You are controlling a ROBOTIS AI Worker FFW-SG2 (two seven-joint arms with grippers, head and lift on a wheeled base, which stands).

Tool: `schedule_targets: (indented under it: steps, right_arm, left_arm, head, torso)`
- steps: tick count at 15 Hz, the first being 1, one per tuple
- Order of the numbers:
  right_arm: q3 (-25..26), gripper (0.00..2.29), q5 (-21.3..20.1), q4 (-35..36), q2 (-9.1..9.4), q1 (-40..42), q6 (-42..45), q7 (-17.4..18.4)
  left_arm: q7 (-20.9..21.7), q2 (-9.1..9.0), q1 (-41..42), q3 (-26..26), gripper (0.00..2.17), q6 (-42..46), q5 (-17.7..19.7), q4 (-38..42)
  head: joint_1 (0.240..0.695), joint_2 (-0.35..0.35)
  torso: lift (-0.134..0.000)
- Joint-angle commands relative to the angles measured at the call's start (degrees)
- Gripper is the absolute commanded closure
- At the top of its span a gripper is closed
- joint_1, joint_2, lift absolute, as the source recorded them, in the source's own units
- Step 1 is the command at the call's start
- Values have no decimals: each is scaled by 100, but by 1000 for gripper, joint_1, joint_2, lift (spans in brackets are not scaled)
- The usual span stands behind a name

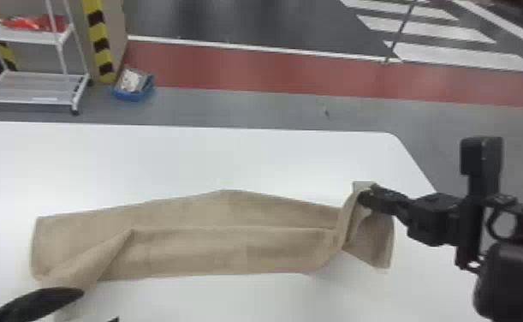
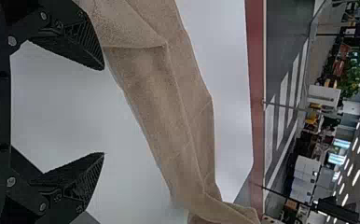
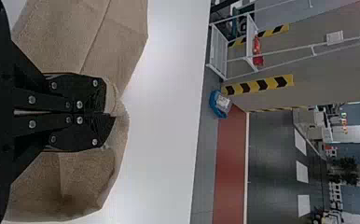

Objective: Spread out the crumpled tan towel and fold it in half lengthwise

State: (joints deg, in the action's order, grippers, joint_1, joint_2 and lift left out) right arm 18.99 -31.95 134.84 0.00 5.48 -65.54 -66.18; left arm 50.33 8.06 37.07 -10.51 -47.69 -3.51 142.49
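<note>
The tan towel (image 1: 230, 248) lies stretched across the white table, with a diagonal fold at its left end and a raised, bunched part at its right end. At that right end, my right gripper (image 1: 365, 198) holds the cloth pinched. In the right wrist view, the right gripper (image 3: 110, 114) is shut on the towel (image 3: 71, 42), which drapes on both sides of it. My left gripper (image 1: 97, 306) is at the table's near left, beside the towel's near left corner. Seen from the left wrist, the left gripper (image 2: 104, 111) stands open, its gap empty, with the towel (image 2: 155, 102) beyond.
The white table (image 1: 179, 154) has its far edge behind the towel and its right edge under the right arm. Past it on the floor are a white shelf cart (image 1: 37, 87) and a blue bin (image 1: 132, 92).
</note>
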Motion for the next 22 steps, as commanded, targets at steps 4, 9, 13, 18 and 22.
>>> schedule_targets:
  steps: [4, 9, 13, 18, 22]
  right_arm:
    - [-115, 1997, -31, 245, 5, 243, -87, -18]
    - [201, 1997, 66, 517, 5, 797, 124, -97]
    - [729, 1997, 470, 719, 5, 1315, 405, -158]
    - [1300, 1997, 901, 658, 5, 1649, 915, -167]
    - [1511, 1997, 945, 570, 5, 1764, 1161, -158]
  left_arm:
    - [-173, 100, -244, 278, 262, 730, -124, -450]
    - [-419, 73, -982, 972, 259, 660, -1275, -1285]
    - [-893, 91, -1378, 1201, 313, 695, -1767, -1672]
    - [-1236, 100, -1729, 1394, 1362, 572, -2321, -1927]
    - [-1509, 100, -2239, 1210, 1966, 255, -2347, -2199]
  head:
    - [695, -184]
    - [695, -203]
    - [695, -211]
    - [695, -230]
    - [695, -216]
  torso:
    - [-124]
    - [-124]
    - [-124]
    - [-124]
    - [-124]
